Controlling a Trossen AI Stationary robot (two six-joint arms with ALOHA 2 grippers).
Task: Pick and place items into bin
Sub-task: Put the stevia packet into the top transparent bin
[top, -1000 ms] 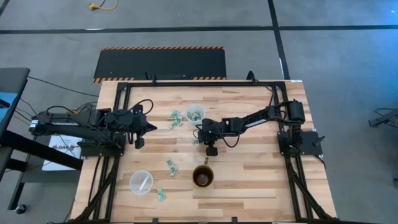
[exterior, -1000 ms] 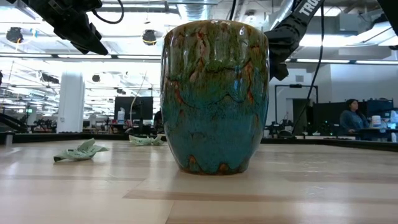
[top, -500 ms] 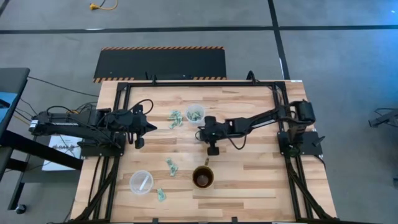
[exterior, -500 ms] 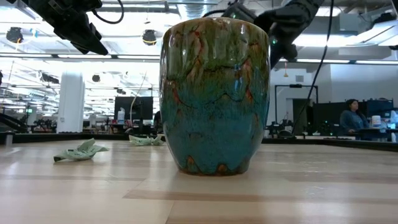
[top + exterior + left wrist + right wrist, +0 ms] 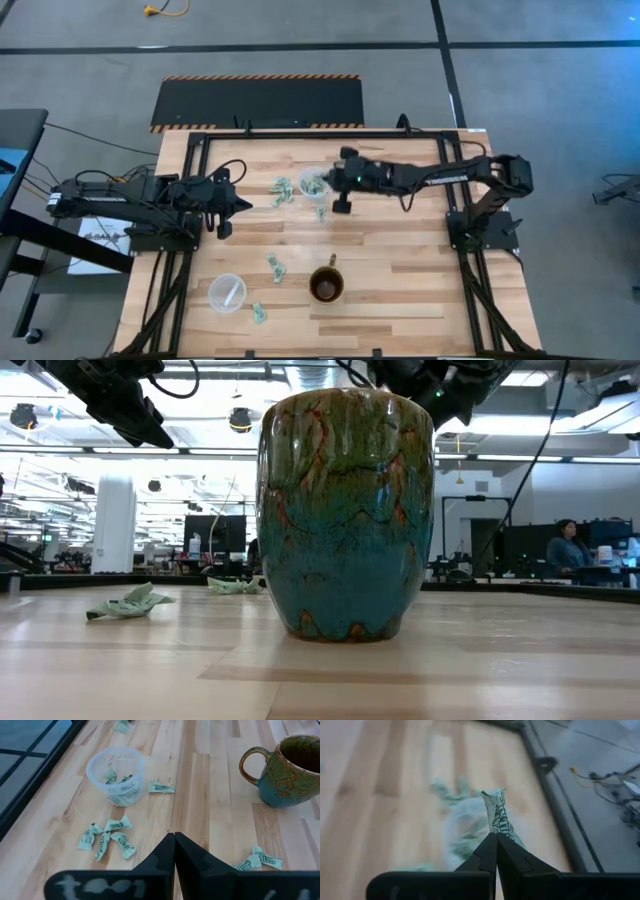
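Wooden planks of the table (image 5: 420,280) fill the middle of the high view, with grey floor around it. Since one second ago my right arm has swung from the centre of the frame, just above the mug (image 5: 326,284), up toward the upper middle, and now the right gripper (image 5: 342,205) hangs just beside the clear bin (image 5: 314,181) that already has several pieces inside. In the right wrist view the fingers (image 5: 485,855) are pressed together and a green-and-white wrapper (image 5: 501,821) stands pinched between their tips, with the blurred bin (image 5: 465,832) under it. So I judge that the carry is almost finished and only the release over the bin remains for this piece.

The left gripper (image 5: 174,851) has not moved in this second; it waits at the left middle of the high view, fingers closed with nothing between them.

Many items are not yet collected. A cluster of wrappers (image 5: 282,190) lies left of the bin in the high view, one wrapper (image 5: 321,212) just below it, two more (image 5: 274,267) in the lower middle, and one (image 5: 259,313) near the bottom beside a clear cup (image 5: 227,292) with a white object inside. From the low view the mug (image 5: 346,515) hides most of the table; I see only two wrappers (image 5: 128,602) on the left behind it.
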